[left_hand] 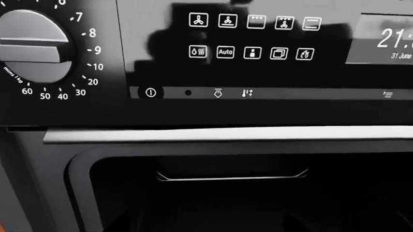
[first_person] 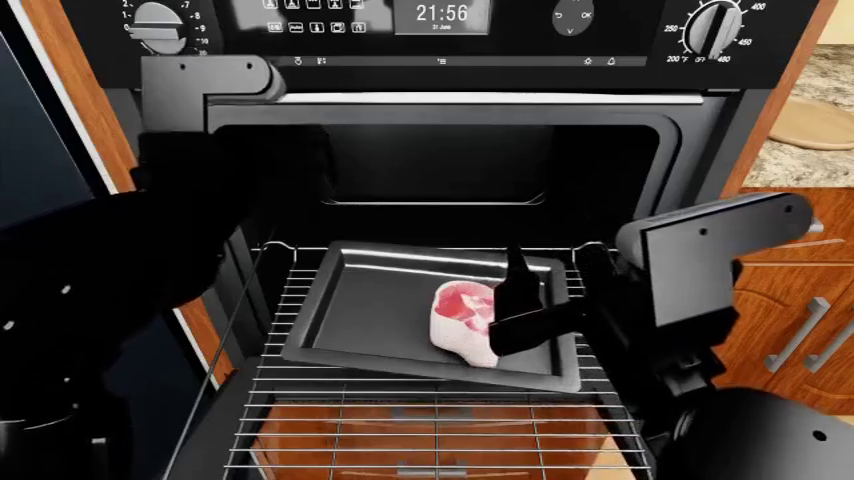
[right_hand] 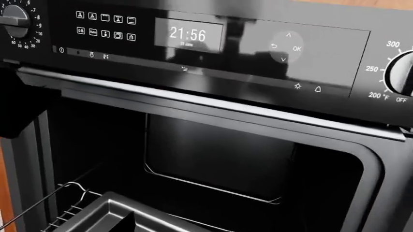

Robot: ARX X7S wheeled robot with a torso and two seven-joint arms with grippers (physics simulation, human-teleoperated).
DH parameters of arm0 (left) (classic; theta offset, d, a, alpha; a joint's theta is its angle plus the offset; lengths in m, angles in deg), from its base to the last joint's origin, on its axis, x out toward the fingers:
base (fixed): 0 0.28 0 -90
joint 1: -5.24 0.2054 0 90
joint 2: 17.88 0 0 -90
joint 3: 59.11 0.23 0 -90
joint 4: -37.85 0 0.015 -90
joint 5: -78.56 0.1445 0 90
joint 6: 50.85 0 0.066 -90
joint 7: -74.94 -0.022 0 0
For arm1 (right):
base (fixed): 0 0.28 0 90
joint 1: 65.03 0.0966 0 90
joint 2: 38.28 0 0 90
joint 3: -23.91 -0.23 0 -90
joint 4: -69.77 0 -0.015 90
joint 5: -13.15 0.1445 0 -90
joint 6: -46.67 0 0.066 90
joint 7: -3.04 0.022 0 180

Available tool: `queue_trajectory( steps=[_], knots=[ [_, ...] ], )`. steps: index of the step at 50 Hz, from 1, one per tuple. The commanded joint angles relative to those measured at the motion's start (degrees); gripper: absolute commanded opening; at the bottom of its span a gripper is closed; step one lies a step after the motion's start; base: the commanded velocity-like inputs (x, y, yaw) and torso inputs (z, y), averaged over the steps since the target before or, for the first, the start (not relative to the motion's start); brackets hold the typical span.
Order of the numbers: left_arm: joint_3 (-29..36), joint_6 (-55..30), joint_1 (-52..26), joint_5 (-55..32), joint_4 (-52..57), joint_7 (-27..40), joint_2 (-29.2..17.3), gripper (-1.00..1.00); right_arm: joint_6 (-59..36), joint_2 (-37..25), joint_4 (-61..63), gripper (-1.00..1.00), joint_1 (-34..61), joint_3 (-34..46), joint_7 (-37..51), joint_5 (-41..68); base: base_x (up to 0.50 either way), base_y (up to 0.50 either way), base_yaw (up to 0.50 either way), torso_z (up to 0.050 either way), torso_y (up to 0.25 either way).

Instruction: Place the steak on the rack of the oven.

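Observation:
The black oven (first_person: 441, 60) stands open with its silver wire rack (first_person: 427, 430) pulled out. A dark baking tray (first_person: 360, 300) lies on the rack. The red-pink steak (first_person: 461, 320) lies on the tray's right part. My right gripper (first_person: 551, 282) is just right of the steak with its jaws apart and nothing between them; its body hides the steak's right edge. The right wrist view shows the oven front (right_hand: 258, 53), a tray corner (right_hand: 110, 210) and the rack rail (right_hand: 65, 195), not the steak. My left gripper (first_person: 267, 160) is a black shape at the cavity's upper left, facing the control panel (left_hand: 258, 92).
A wooden cabinet with silver handles (first_person: 801, 330) stands right of the oven. A round wooden board (first_person: 817, 125) lies on the counter above it. A wooden side panel (first_person: 67, 90) borders the oven on the left. My left arm fills the lower left of the head view.

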Motion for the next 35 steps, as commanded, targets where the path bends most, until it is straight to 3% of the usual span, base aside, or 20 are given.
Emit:
queue_trajectory(
  steps=[1, 8, 15, 20, 35],
  knots=[
    [-2.6, -4.0, 2.8, -5.6, 9.6, 3.7, 0.6, 1.00, -1.8, 0.2, 2.2, 1.00, 1.1, -1.3, 3.3, 4.0, 0.00, 0.00, 0.00, 0.000, 0.000],
    [-7.1, -10.4, 3.8, -14.7, 20.4, 11.7, 3.9, 1.00, -2.0, 0.6, 2.1, 1.00, 1.7, -0.8, 4.3, 4.9, 0.00, 0.00, 0.00, 0.000, 0.000],
    [-9.0, -11.4, 6.8, -20.0, 26.8, 15.3, 5.4, 1.00, -2.8, 0.2, 2.8, 1.00, 2.3, -1.7, 6.6, 8.1, 0.00, 0.00, 0.00, 0.000, 0.000],
    [-11.0, -14.6, 5.3, -28.4, 30.0, 22.8, 7.1, 1.00, -3.8, 0.1, 3.5, 1.00, 4.0, -3.0, 10.4, 13.0, 0.00, 0.00, 0.00, 0.000, 0.000],
    [-8.6, -12.7, 4.4, -48.7, 38.3, 41.9, 7.1, 1.00, -2.3, -2.1, 8.4, 1.00, 9.1, -2.8, 26.8, 31.0, 0.00, 0.00, 0.00, 0.000, 0.000]
  ],
)
